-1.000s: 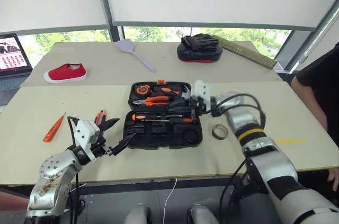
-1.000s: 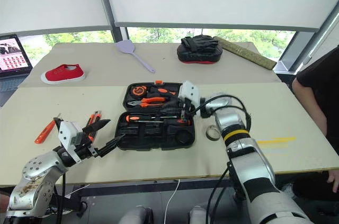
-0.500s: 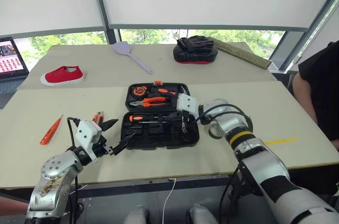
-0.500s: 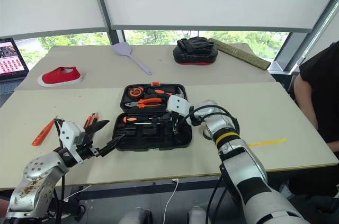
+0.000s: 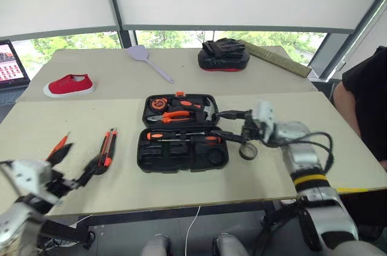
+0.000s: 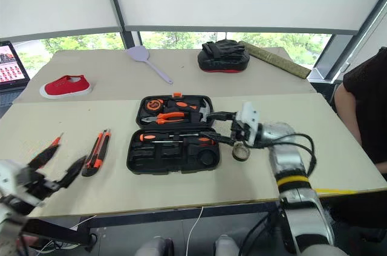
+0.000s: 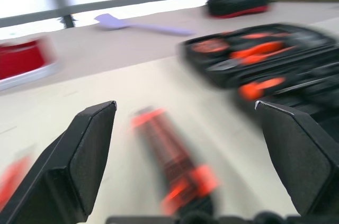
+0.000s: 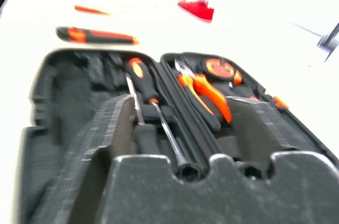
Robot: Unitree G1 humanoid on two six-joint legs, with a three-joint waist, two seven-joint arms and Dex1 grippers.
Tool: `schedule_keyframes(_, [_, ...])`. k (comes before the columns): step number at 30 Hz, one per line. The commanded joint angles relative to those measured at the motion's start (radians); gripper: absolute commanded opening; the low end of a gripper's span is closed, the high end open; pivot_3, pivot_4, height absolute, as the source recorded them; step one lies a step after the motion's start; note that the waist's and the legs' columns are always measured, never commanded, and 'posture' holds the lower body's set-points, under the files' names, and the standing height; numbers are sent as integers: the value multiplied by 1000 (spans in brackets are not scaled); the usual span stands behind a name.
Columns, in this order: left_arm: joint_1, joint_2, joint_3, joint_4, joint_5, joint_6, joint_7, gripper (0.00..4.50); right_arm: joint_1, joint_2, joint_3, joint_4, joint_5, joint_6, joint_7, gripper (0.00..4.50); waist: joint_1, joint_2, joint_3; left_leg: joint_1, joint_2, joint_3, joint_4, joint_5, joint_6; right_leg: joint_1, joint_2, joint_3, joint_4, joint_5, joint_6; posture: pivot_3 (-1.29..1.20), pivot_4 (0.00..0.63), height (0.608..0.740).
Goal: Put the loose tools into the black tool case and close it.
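Note:
The black tool case [image 5: 181, 158] lies open in the middle of the table. Two long screwdrivers [image 5: 181, 137] with orange-and-black handles rest in its near half, one also seen in the right wrist view [image 8: 140, 75]. My right gripper [image 5: 215, 123] is open over the case's right edge, with nothing between its fingers. The dark tape roll [image 5: 248, 151] lies just right of the case. The utility knife [image 5: 107, 147] and the small orange screwdriver [image 5: 60, 141] lie on the table to the left. My left gripper [image 5: 84, 153] is open near the front left edge, just short of the knife [image 7: 172, 176].
Orange pliers [image 5: 178, 115] and a tape measure [image 5: 160, 103] sit in the case's far half. A red shoe [image 5: 68, 84], a lilac spatula [image 5: 148, 60] and a black mitt [image 5: 224, 55] lie on the far table. A person's dark sleeve [image 5: 363, 105] is at the right.
My right gripper has opened and drawn back to the right from the case. My left arm has swung out to the left, away from the case's front corner.

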Motion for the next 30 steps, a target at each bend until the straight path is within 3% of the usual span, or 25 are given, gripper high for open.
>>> schedule_keyframes(1, [91, -15, 125, 48, -18, 23, 56, 4500, 109, -10, -70, -169, 108, -53, 5, 3435, -2, 0, 1, 0, 0, 0, 0, 0, 0, 0, 0, 0, 0, -1, 0, 0, 150, 740])
schedule_keyframes(5, [170, -32, 193, 76, -55, 108, 109, 4500, 277, -74, -75, -301, 183, 50, 46, 3435, 5, -3, 2, 3, 0, 0, 0, -5, -8, 1, -2, 0, 0, -5, -5, 0, 150, 740])
schedule_keyframes(6, [179, -32, 202, 67, -86, 159, 128, 4500, 308, -83, -71, -317, 175, 40, 50, 3931, 8, -4, 2, 4, 0, 0, 0, -5, -8, 0, -3, 0, -1, -6, -4, 0, 150, 740])
schedule_keyframes(8, [181, -22, 214, 35, -136, 244, 169, 4500, 343, -85, -71, -341, 168, 25, 34, 4454, 20, -8, 2, 5, 0, -1, 0, -6, -10, 0, -5, -1, -1, -9, 1, 0, 150, 740])
schedule_keyframes(11, [147, 29, 242, 9, -198, 375, 247, 4500, 363, -77, -71, -388, 176, 31, -2, 4491, 27, -9, 2, 6, 1, -5, 0, -6, -11, -1, -7, -2, -1, -9, 1, 0, 150, 740])
schedule_keyframes(15, [76, 169, 223, -13, -257, 559, 280, 4500, 333, -68, -57, -443, 191, 74, -47, 4491, 33, -10, 3, 5, 2, -5, 0, -6, -11, -2, -8, -3, -1, -8, 1, 0, 150, 740])
schedule_keyframes(19, [-106, 376, 108, 79, -210, 762, 355, 4500, 249, -55, -40, -438, 194, 99, -75, 4491, 35, -9, 4, 5, 1, -4, 0, -6, -11, -2, -7, -4, 0, -7, 0, 0, 150, 740])
schedule_keyframes(23, [-318, 494, -46, 221, -144, 848, 351, 4500, 190, -43, -21, -418, 188, 108, -85, 4491, 35, -9, 4, 4, 1, 0, 0, -6, -11, -1, -5, -4, -1, -3, -7, 0, 150, 740])
schedule_keyframes(30, [-742, 559, -419, 608, 68, 846, 221, 4500, 147, -46, 0, -391, 165, 92, -75, 4491, 33, -10, 5, 3, 1, 5, -5, -3, -6, -1, -1, -5, 0, -3, -2, 0, 150, 740])
